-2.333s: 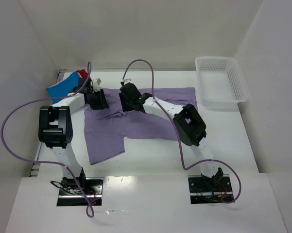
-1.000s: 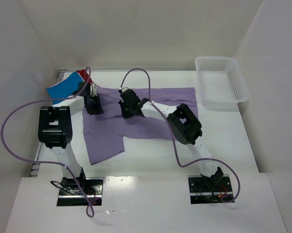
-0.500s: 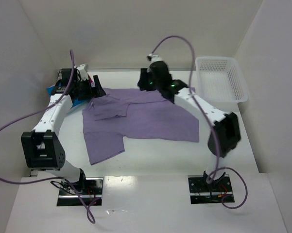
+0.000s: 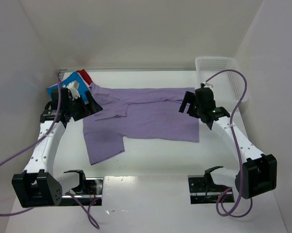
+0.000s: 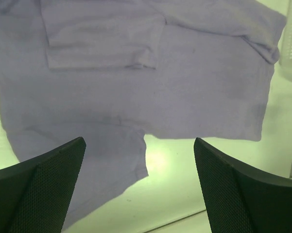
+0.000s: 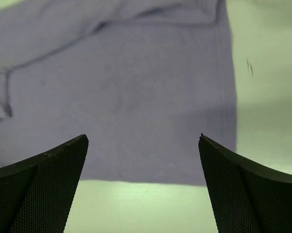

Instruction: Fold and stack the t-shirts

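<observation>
The lavender t-shirt (image 4: 150, 116) is lying spread across the middle of the bench (image 4: 155, 158), one sleeve folded in over the body. The folded blue shirt (image 4: 63, 89) and folded red shirt (image 4: 85, 76) are sitting at the far left corner. Folding seems to be at an early stage, and the next move is likely calling for fresh grips on the near sleeve and hem. Both arms are reaching out over the shirt's two ends, with the left end effector (image 5: 138, 145) and right end effector (image 6: 143, 138) hovering above the cloth, jaws spread wide and holding nothing.

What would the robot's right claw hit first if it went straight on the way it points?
Most likely the large lavender-purple cloth t-shirt lying flat on the white table: the open right gripper looks straight onto it, with nothing between. How far is unclear.
</observation>
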`<action>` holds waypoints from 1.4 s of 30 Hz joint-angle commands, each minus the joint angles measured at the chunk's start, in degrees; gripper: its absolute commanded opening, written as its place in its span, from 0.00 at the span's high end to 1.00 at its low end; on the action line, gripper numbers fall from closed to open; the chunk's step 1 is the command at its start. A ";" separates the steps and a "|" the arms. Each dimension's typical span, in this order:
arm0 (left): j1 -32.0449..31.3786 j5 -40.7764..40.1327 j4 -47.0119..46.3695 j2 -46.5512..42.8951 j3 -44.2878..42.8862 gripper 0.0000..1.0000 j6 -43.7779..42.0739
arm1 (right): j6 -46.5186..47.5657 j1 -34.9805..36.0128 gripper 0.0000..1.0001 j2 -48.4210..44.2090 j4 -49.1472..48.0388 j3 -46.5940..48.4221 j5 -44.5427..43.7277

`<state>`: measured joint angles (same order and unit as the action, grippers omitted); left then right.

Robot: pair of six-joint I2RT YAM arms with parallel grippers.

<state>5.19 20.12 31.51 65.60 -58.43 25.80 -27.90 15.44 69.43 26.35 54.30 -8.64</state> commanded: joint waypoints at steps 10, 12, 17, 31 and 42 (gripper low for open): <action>0.61 -12.11 1.80 -12.52 10.89 0.00 17.08 | -6.29 -1.91 0.00 11.05 11.44 -0.69 -0.94; 0.61 -14.31 2.59 -12.52 10.28 0.00 17.09 | -5.77 -2.43 0.00 13.09 10.92 -0.69 0.02; 0.61 -17.39 3.91 -8.74 10.80 0.00 18.32 | -5.23 -3.75 0.00 14.42 8.19 -1.83 2.32; 1.22 -23.99 0.49 0.05 17.73 0.00 26.32 | -6.29 -4.27 0.00 13.90 5.82 -0.78 4.87; 1.75 -27.50 -4.69 5.14 22.66 0.00 29.48 | -5.76 -5.33 0.00 14.42 5.91 1.51 5.48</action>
<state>6.39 -5.04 29.91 69.25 -37.50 53.04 -33.58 10.68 84.66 33.54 52.90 -3.40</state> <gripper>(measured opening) 0.998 0.999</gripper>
